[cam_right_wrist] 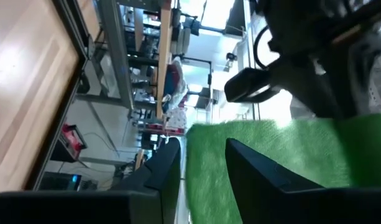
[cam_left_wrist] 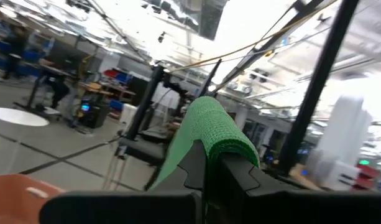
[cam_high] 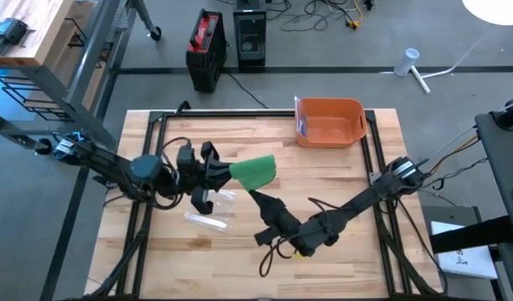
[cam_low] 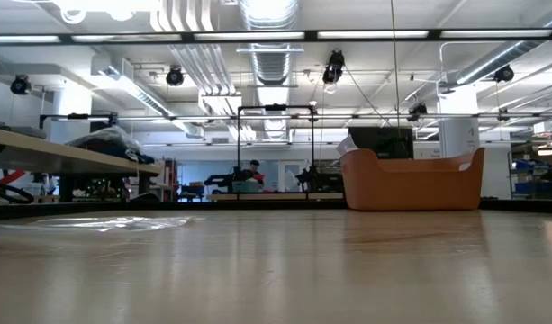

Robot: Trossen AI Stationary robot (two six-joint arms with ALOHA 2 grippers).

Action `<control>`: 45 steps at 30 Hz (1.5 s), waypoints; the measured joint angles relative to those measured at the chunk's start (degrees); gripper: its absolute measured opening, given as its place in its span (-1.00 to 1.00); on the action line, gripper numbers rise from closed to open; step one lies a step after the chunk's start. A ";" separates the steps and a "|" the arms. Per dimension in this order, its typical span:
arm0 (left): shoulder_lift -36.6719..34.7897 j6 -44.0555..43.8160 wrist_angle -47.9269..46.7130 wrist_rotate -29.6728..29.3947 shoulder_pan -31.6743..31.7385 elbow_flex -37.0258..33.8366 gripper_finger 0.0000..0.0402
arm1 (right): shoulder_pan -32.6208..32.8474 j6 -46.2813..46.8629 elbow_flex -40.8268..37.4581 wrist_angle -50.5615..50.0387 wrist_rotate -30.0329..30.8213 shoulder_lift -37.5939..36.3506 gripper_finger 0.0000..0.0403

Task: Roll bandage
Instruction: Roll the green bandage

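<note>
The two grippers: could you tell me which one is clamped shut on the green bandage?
The left gripper, its fingers shut on the green bandage; the right gripper has fingers astride the bandage's edge.

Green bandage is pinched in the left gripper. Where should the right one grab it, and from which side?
Probably the free lower edge of the green bandage, approached from below at table centre. The left gripper clamps its near end, so the strip hangs out unsupported toward the right gripper, whose fingers already straddle that edge.
</note>
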 joint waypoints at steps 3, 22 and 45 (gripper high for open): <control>0.24 -2.07 0.06 1.19 -0.09 0.46 -0.97 | 0.23 -1.97 0.00 -0.02 -0.02 -0.27 -0.35; 0.96 -5.88 0.94 1.26 -0.82 0.90 -0.97 | 0.75 -5.52 -0.09 -7.85 1.38 -4.31 -0.32; 0.28 -0.45 -2.61 -2.34 -1.05 0.75 -0.97 | 5.64 4.80 -0.11 -8.62 -0.42 -7.96 -0.99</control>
